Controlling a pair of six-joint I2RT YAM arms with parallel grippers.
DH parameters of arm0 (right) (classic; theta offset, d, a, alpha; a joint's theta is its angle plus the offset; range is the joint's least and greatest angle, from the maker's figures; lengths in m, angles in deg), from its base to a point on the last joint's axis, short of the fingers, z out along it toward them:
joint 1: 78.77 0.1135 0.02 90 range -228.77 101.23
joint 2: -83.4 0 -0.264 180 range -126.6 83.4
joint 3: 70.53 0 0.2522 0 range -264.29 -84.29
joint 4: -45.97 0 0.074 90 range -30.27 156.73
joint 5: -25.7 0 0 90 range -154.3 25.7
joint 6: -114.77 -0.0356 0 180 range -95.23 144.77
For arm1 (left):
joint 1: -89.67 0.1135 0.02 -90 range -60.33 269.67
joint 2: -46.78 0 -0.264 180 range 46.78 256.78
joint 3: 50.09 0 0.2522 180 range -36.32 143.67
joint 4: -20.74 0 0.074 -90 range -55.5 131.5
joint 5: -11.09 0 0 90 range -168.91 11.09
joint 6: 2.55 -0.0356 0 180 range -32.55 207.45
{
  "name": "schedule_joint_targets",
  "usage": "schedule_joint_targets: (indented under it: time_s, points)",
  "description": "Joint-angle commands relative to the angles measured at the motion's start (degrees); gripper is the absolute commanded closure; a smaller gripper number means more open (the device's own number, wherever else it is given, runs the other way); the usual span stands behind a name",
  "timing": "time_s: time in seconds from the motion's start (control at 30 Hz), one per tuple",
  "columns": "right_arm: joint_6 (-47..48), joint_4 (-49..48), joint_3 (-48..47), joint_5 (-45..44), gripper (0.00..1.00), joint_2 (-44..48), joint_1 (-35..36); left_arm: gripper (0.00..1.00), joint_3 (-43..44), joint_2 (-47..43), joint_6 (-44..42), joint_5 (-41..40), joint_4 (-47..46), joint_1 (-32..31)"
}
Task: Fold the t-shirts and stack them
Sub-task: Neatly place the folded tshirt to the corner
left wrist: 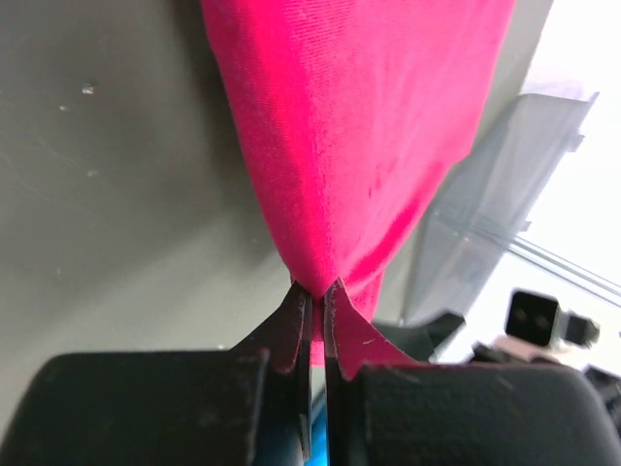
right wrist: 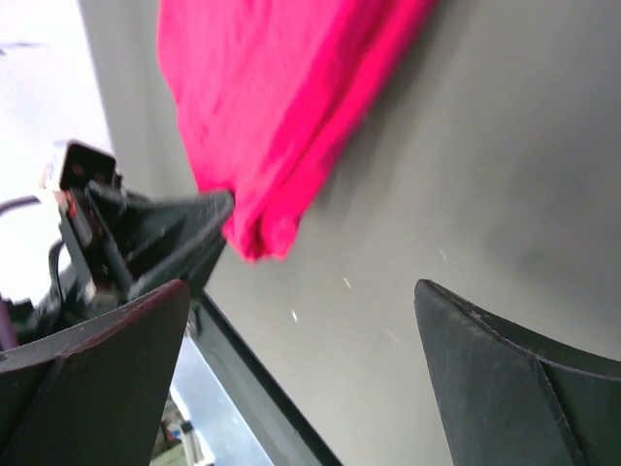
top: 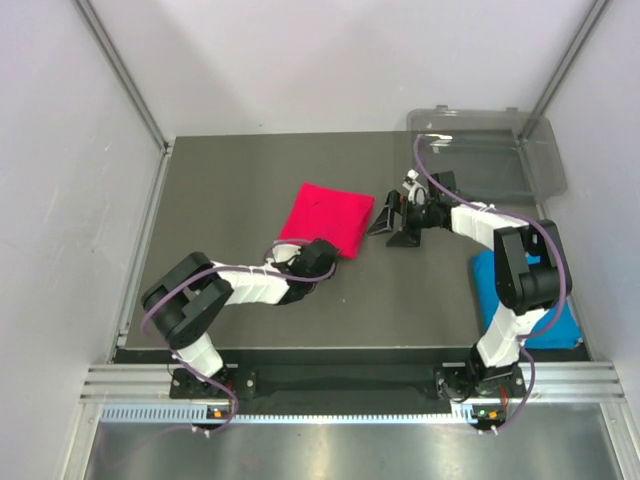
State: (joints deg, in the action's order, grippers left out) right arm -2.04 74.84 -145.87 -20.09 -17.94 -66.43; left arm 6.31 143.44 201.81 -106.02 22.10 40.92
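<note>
The crimson-pink t-shirt (top: 325, 217) lies folded mid-tabletop, a corner pinched in the closed left pincer (left wrist: 315, 291), the right pincer (top: 396, 224) wide and empty; the blue t-shirt (top: 484, 290), seemingly folded, sits unstacked by the right edge.

Readable text: you will find none in any view.
Crimson-pink t-shirt (top: 322, 218): plain, no lettering.
Clear tray (top: 500, 160): no lettering.

Left gripper (top: 325, 257) lies low near the bench (top: 300, 320) centre, jaws clamped closed; right gripper (top: 393, 225), pointing leftward, stands spread wide.
</note>
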Motion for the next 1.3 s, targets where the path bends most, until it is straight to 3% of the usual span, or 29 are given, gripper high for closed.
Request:
schedule_joint_targets:
  time_s: [0.0, 0.43, 0.63, 0.97, 1.27]
  points:
    - [-7.6, -11.7, -2.5, 2.4, 0.0, -2.2, 2.5, 1.0, -1.1, -4.3, 4.3, 0.7, -0.7, 0.6]
    - [-32.1, -29.3, 1.4, -4.8, 0.0, -9.5, 7.3, 1.0, -2.3, -9.0, 3.0, 2.9, -0.2, 1.8]
    - [-36.7, -33.4, 1.9, -9.4, 0.13, -12.0, 8.1, 1.0, -3.9, -11.3, 3.1, 3.2, 0.3, 2.2]
    - [-39.2, -35.9, 5.3, -19.1, 0.22, -11.2, 8.4, 1.0, -4.1, -13.4, 2.5, 4.3, 0.8, 2.5]
    - [-35.0, -35.3, 0.1, -20.8, 0.31, -15.4, 8.1, 1.0, -5.6, -16.5, 1.8, 4.8, 2.6, 2.6]
